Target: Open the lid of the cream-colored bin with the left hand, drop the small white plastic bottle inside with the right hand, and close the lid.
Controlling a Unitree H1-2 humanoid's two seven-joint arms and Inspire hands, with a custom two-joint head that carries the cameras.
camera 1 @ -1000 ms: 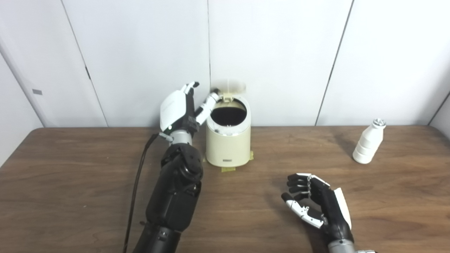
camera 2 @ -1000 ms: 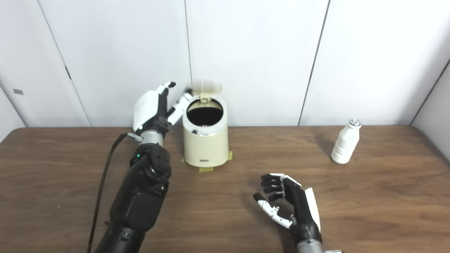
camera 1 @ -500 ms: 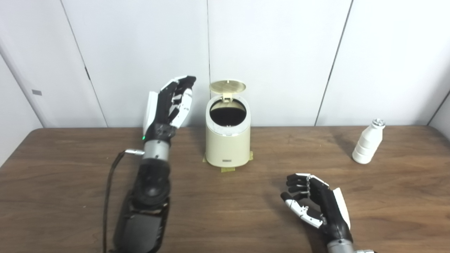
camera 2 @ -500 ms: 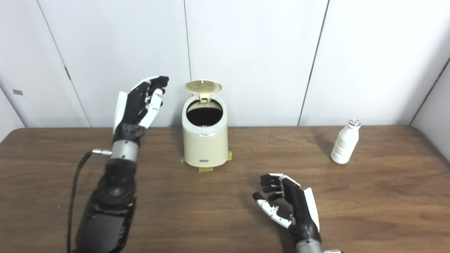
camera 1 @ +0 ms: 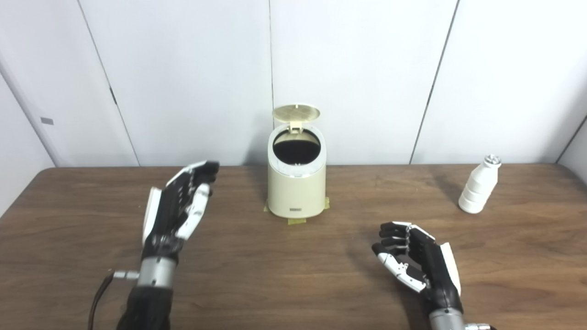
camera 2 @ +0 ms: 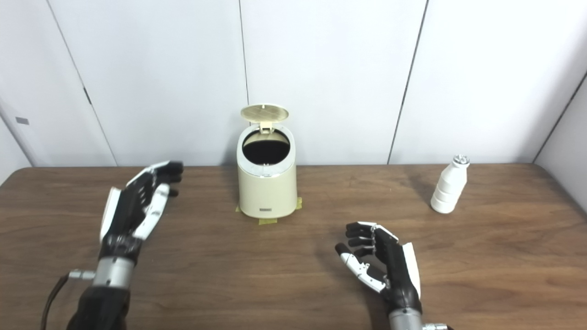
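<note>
Cream-colored bin taped to the wooden bench, back centre against the white wall panels; lid now standing upright on its rear hinge, dark mouth fully exposed. A second ago: left hand up beside the bin's rim, touching near the lid. Half a second ago: drawn off to the bin's left, raised and clear of it. Now: lowered further, well to the left of the bin and nearer the bench's front, fingers partly curled and close together, gripping nothing. Lid staying up unaided, no contact from either hand.

Right hand in front of the bin and to its right, low over the bench, fingers loosely curled but spread, holding nothing; barely shifted across the second, edged slightly back and rightward at most.

Small white plastic bottle upright, far to the right of the bin, well apart from the right hand, untouched and in the same spot throughout.

Meaning for the task: opening step apparently finished, left arm withdrawn out of the drop path. Bottle pickup not yet begun. Likely next: right hand reaching rightward and back to the bottle, closing around its ribbed body, carrying it over the open mouth. Risks, as a judgement: tipping the narrow upright bottle on approach; knocking the free-standing lid shut while passing above the bin.
</note>
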